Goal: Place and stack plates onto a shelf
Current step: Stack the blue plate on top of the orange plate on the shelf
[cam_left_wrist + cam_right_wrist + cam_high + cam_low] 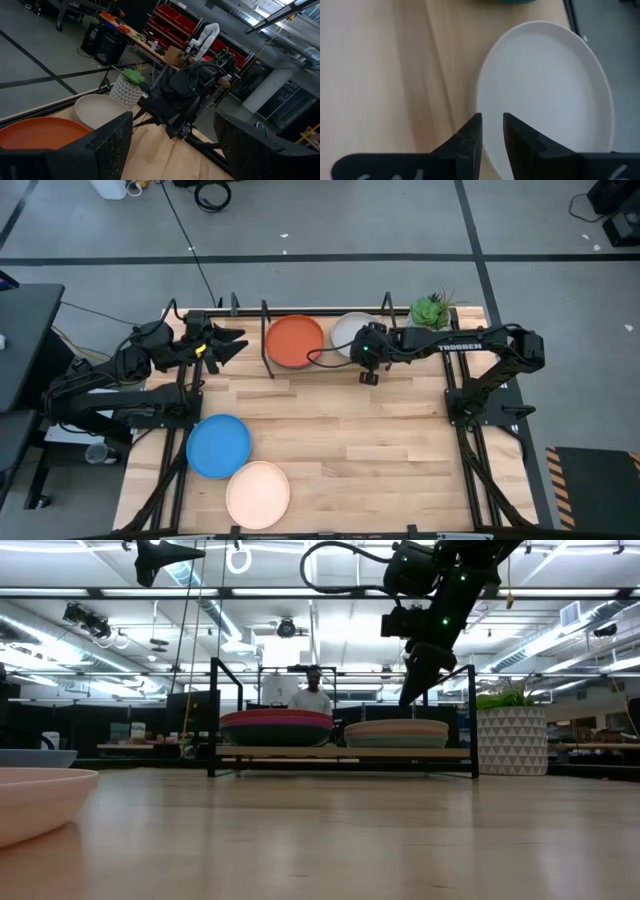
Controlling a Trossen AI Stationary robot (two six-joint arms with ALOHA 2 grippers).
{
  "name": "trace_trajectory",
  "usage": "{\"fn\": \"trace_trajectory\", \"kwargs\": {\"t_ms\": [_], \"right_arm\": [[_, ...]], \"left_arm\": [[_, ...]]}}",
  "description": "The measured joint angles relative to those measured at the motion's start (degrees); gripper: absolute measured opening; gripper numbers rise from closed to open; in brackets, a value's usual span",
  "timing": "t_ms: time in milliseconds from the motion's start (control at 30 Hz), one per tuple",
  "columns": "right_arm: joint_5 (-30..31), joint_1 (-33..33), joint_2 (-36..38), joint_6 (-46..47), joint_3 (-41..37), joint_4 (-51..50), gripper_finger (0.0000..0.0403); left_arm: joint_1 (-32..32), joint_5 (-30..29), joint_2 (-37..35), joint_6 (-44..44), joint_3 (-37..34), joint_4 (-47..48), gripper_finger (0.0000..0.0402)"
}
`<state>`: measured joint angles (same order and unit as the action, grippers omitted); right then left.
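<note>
Seen from overhead, a light-wood tabletop [330, 440] carries a shelf [330, 365] along its far edge. On the shelf an orange plate [295, 341] tops the left stack, and a grey plate [347, 330] tops the right stack just beside it. The right hand [368, 372] hangs over the near edge of the grey plate, its arm reaching in from the right. The left hand [235, 343] hovers near the shelf's left end, fingers spread apart and holding nothing. A bright blue plate [218, 445] and a cream plate [258, 494] lie touching each other at the tabletop's near left. A potted plant [432, 310] stands at the shelf's right end.

From tabletop height, two stacks of plates sit side by side on the shelf [340, 752]: a magenta plate [276, 718] caps the left stack as seen here, and a tan plate [397, 727] shows in the right one. The right hand [415, 688] points down just above the right stack. A person [312, 692] stands behind the shelf.

From the left wrist, the left hand's fingers [107, 145] stand wide apart, with the orange plate [42, 135] and the grey plate [97, 111] beyond.

From the right wrist, the right hand [491, 131] has its fingers narrowly apart, gripping nothing, over the rim of the grey plate [550, 90].
</note>
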<state>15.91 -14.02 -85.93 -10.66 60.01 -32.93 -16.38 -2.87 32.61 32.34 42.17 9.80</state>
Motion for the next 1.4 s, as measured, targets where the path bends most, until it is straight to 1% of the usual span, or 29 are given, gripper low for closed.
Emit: {"fn": "trace_trajectory", "kwargs": {"t_ms": [100, 367, 467, 567, 633, 767, 867, 967, 1033, 1100, 1200, 1300, 1400], "right_arm": [[-1.98, 0.92, 0.00, 0.00, 0.00, 0.41, 0.0084], [-2.29, 0.67, -1.05, 0.86, 0.02, 2.00, 0.0085], [-6.57, 2.40, -0.42, 3.12, 2.61, 2.52, 0.0083], [-12.56, 4.77, -0.39, 3.67, 4.94, 6.95, 0.0080], [-14.45, 6.46, -0.69, 5.53, 5.25, 13.41, 0.0079], [-14.53, 8.59, -1.78, 16.03, 5.46, 27.09, 0.0078], [-18.62, 9.35, -3.50, 22.47, 5.43, 33.37, 0.0078], [-21.64, 11.15, -6.36, 25.43, 7.48, 34.22, 0.0078], [-24.25, 13.07, -9.27, 24.84, 9.57, 33.75, 0.0078], [-26.50, 15.34, -12.68, 22.44, 12.26, 33.41, 0.0078], [-27.98, 18.50, -17.33, 19.15, 16.29, 32.25, 0.0078], [-28.03, 20.79, -20.49, 19.26, 20.38, 27.79, 0.0078], [-26.96, 22.41, -21.18, 20.87, 24.24, 20.85, 0.0077]], "left_arm": [[0.00, -0.02, -0.01, 0.02, 0.00, 0.00, 0.0286], [0.00, -0.04, -0.01, 0.04, 0.00, 0.00, 0.0286], [0.00, -0.04, -0.01, 0.04, 0.00, 0.02, 0.0286], [0.01, -0.05, 0.01, 0.04, 0.00, 0.04, 0.0286], [0.00, -0.13, 0.01, -0.02, 0.00, 0.06, 0.0286], [0.00, -2.95, 0.01, -0.02, -0.02, 1.10, 0.0286], [-0.04, -4.82, 0.03, 0.42, -0.07, 1.23, 0.0286], [-0.04, -5.40, 0.03, 3.68, -0.07, 0.55, 0.0286], [0.04, -5.36, 0.10, 5.81, -0.07, -0.77, 0.0286], [0.56, -4.30, 0.12, 6.32, -0.07, -3.70, 0.0286], [2.47, -0.90, 0.56, 6.57, -0.07, -9.60, 0.0286], [5.91, 5.21, 0.83, 9.97, -0.07, -15.08, 0.0286], [11.69, 11.17, 0.77, 16.15, -0.07, -15.77, 0.0286]]}}
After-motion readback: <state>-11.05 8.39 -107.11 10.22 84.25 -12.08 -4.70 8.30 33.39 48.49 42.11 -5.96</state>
